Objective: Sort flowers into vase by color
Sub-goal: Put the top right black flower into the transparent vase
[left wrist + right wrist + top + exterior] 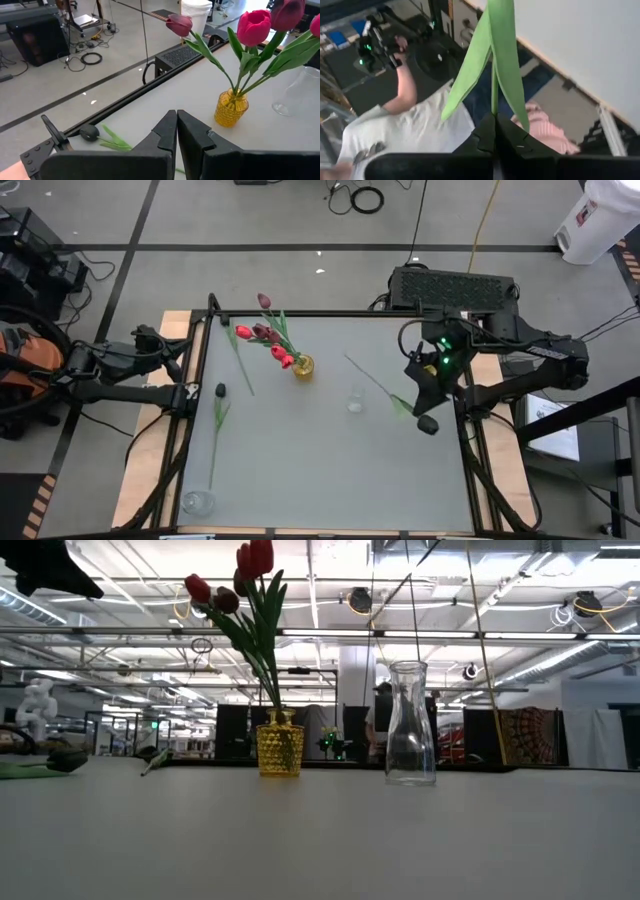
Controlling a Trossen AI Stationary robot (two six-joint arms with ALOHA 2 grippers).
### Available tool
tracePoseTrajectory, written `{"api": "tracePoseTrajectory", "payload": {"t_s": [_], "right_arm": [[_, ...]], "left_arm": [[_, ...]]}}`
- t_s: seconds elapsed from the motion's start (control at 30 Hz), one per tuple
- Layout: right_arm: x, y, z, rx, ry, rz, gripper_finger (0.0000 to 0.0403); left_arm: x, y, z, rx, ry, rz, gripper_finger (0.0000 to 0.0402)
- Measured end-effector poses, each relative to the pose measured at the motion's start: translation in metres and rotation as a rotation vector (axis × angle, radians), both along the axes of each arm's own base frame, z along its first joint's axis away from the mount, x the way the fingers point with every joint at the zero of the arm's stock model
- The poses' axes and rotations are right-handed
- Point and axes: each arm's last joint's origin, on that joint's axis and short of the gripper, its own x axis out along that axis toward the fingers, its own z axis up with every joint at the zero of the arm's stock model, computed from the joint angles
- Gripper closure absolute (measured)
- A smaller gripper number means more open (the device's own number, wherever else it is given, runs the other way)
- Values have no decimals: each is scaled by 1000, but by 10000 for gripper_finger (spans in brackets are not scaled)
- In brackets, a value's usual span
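From directly above, a pale table sits between two dark arms. Toward its far-left part stands a small yellow vase holding several tulips with red, pink and maroon heads, their stems leaning away toward the far-left corner. A clear glass vase stands to its right, near the table's middle, and is hard to make out from this height; the table-level camera shows it plainly as an empty, narrow-necked bottle shape, upright and apart from the yellow one. Another clear vase sits at the near-left corner, seen only from above. Two loose flowers lie flat on the left side: one long stem beside the yellow vase, and a dark-headed one nearer the left edge with its stem running toward the near side. The left gripper rests at the table's left edge, fingers pressed together on nothing, as its own wrist camera confirms, looking past them to the dark flower head on the table and the bouquet beyond. The right gripper hovers at the right edge, clenched on the stem of a flower whose length reaches back over the table. Only the right wrist camera shows that grip closely: green leaves rise from the pinched fingers, with a seated person in a light shirt beyond the table.
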Motion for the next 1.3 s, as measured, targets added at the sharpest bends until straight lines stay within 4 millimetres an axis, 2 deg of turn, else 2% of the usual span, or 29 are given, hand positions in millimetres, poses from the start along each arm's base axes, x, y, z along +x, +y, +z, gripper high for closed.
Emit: {"api": "tracePoseTrajectory", "payload": {"t_s": [0.37, 0.8, 1.0, 1.2, 1.3], "right_arm": [[-4, 16, 5, 165, 69, 97, 403], [-2, 15, 4, 272, 224, 17, 403], [12, 15, -2, 280, 262, 6, 403], [34, 13, -7, 296, 228, 18, 403], [38, 11, -7, 300, 217, 8, 403]], "left_arm": [[0, 0, 0, 0, 1, 0, 382], [0, 0, 0, 0, 1, 0, 382], [0, -1, 0, -14, 1, -26, 381], [1, -2, -1, -37, 2, -69, 382], [1, -3, -1, -51, 2, -94, 382]]}}
